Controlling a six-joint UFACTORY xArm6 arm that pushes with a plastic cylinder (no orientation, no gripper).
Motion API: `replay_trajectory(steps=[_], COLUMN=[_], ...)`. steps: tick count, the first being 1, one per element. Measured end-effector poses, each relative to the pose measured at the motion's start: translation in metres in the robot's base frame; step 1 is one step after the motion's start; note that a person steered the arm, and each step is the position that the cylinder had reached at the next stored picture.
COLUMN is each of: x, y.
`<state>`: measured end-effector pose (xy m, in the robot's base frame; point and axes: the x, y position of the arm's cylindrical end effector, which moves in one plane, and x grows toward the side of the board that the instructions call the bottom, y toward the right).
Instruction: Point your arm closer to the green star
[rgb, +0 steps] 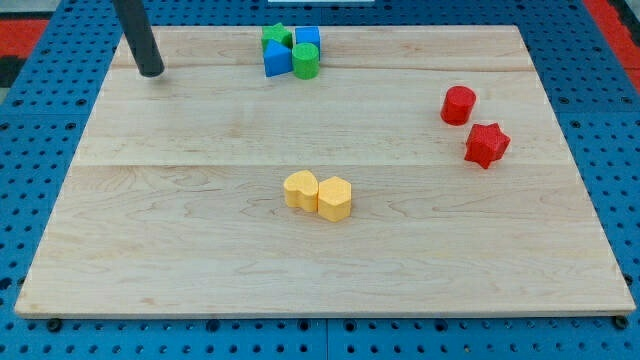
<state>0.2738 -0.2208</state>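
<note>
Tip (151, 72) of smooth dark rod sits left of green star (277, 37).

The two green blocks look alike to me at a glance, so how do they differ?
The green star has a pointed outline; the green cylinder is round. The star sits at the cluster's top left, above the blue block; the cylinder sits at its lower right, below the blue cube. My tip is nearer the star. Both share one green and stand upright.

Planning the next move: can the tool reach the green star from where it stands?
Probably yes. My tip sits to the view's left of the green star, with bare board between; the blue cube and green cylinder lie beyond it.
</note>
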Motion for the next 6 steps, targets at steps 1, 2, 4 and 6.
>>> replay_trajectory(steps=[1,2,4,6], x=[-0.037,-0.066,-0.073,-0.039], y=[0.001,0.002,0.098,0.127])
